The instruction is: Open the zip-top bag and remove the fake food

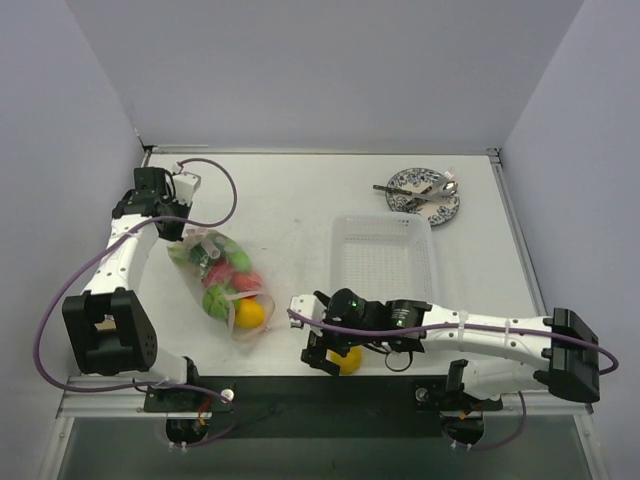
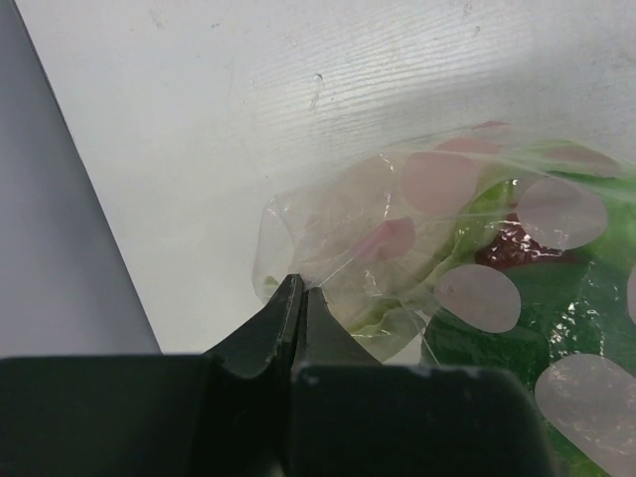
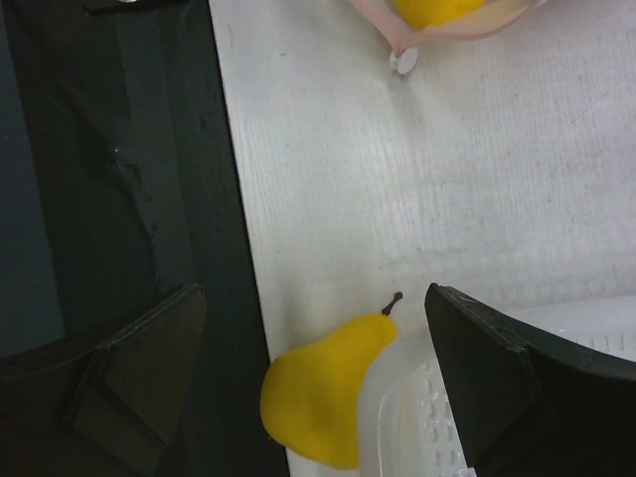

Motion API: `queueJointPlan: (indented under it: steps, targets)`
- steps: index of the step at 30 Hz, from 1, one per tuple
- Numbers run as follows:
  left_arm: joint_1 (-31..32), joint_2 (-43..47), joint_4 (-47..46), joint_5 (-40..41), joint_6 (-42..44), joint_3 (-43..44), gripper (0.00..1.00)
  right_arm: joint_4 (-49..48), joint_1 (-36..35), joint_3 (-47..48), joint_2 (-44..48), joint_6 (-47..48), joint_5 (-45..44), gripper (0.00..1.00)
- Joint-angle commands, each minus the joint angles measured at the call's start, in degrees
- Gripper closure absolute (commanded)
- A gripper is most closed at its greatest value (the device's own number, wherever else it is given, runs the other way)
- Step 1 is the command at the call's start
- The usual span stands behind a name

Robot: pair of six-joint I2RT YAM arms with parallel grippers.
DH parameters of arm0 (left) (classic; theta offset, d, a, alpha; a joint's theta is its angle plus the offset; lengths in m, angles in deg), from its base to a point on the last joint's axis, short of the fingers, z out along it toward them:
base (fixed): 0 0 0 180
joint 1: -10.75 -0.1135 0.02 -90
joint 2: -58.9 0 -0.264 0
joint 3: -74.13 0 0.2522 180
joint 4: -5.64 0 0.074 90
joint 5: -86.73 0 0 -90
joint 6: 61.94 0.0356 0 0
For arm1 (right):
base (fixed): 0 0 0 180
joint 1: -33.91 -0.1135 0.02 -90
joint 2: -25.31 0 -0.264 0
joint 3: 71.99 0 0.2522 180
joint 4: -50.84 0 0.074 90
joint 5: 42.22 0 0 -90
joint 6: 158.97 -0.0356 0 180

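The zip-top bag (image 1: 222, 285) lies at the left of the table, with green, red and yellow fake food (image 1: 249, 313) inside. My left gripper (image 1: 178, 228) is shut on the bag's far end. In the left wrist view its jaws (image 2: 301, 288) pinch the clear plastic of the bag (image 2: 397, 229). A yellow pear (image 1: 348, 360) lies out of the bag at the table's front edge. My right gripper (image 1: 325, 345) is open and empty just above it. In the right wrist view the pear (image 3: 323, 393) lies between the spread fingers of that gripper (image 3: 313, 298).
A white mesh tray (image 1: 385, 265) stands right of the bag; its corner (image 3: 417, 427) overlaps the pear in the right wrist view. A blue-patterned plate (image 1: 425, 192) with cutlery sits at the back right. A black strip (image 3: 129, 199) borders the table's front edge.
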Motion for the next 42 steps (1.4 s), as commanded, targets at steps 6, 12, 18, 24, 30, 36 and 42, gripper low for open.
queueJointPlan:
  steps: [6,12,18,24,30,36,42]
  targets:
    - [0.7,4.4,-1.3,-0.2,-1.5,-0.5,1.0,14.3,-1.4,-4.2,10.2,-16.9,-6.1,0.0]
    - [1.0,4.8,-1.4,-0.2,-1.6,-0.9,1.0,15.7,-2.4,-7.4,13.7,-21.0,-4.5,0.0]
    - [1.0,5.2,-1.8,-0.2,-1.5,-1.3,1.0,18.8,-2.6,-5.2,9.0,-20.0,-6.4,0.0]
    - [0.9,6.1,-2.9,-0.2,-0.2,-2.8,1.0,20.9,0.4,-2.2,8.6,-24.6,-9.7,0.0]
    - [0.9,5.9,-4.1,-0.2,-0.5,-4.0,1.0,16.5,-0.7,6.8,6.8,-21.6,-7.4,0.0]
    - [0.7,7.4,-4.3,-0.2,0.4,-5.3,1.0,16.7,-0.9,14.3,-3.8,-19.4,-5.1,0.0]
    - [-0.6,8.3,-5.2,-0.2,1.9,-6.7,1.0,15.1,0.0,15.6,-11.6,-17.4,0.5,0.0]
